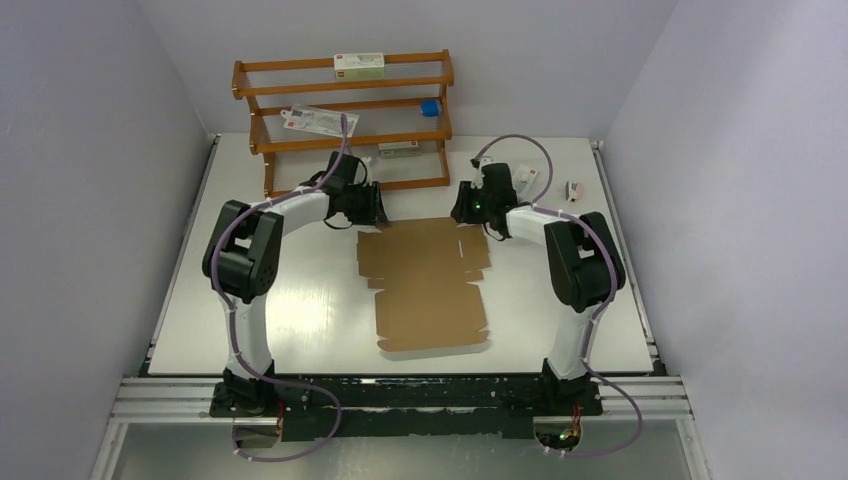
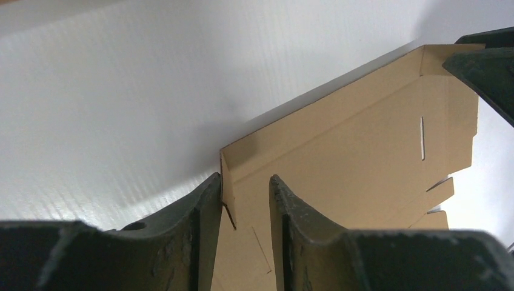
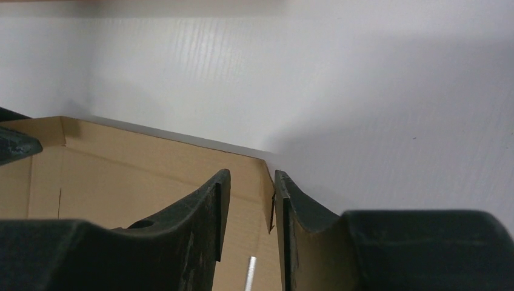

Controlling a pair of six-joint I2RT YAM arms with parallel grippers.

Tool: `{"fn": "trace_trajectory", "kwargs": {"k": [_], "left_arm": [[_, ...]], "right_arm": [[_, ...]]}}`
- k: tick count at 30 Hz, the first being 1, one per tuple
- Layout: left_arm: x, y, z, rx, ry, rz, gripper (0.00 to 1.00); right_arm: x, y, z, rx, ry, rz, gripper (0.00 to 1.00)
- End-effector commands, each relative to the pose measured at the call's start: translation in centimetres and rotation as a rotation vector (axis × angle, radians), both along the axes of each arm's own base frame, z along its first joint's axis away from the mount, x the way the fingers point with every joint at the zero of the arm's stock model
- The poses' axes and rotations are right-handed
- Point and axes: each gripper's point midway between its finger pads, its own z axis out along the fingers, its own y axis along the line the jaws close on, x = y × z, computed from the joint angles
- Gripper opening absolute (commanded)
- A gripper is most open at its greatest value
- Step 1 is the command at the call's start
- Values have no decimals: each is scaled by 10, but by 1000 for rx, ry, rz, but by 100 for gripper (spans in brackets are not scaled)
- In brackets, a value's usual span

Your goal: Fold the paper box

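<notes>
White tabletop [image 1: 300,300] carries the paper box [image 1: 425,285] nearly flat; left gripper [image 2: 245,182] and right gripper [image 3: 252,176] straddle its far corners, jaws not clamped; both should pinch evenly, then fold together.

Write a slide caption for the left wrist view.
Left end effector straddles the raised corner flap of a brown die-cut cardboard box.

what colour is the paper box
Plain brown, unprinted; the paper box shows best in the top view.
</notes>
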Motion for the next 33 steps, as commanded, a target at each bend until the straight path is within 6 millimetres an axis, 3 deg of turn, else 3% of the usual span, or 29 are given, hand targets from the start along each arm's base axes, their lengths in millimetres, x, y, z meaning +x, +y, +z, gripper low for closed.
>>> {"fn": "trace_trajectory", "kwargs": {"k": [1, 14, 19, 24, 29, 33], "left_arm": [[5, -10, 27, 57, -66, 8, 39], [1, -29, 33, 154, -98, 2, 45], [1, -21, 39, 191, -114, 28, 60], [0, -8, 54, 218, -140, 70, 73], [-17, 4, 76, 186, -168, 105, 79], [-46, 16, 78, 156, -150, 122, 81]], "right_arm": [[1, 4, 15, -85, -49, -70, 37], [-2, 14, 18, -203, -61, -127, 42], [0, 12, 28, -209, -73, -135, 47], [-2, 5, 50, -198, -108, -140, 54], [-20, -14, 59, -156, -89, -164, 64], [-45, -22, 63, -103, -73, -159, 69]]}}
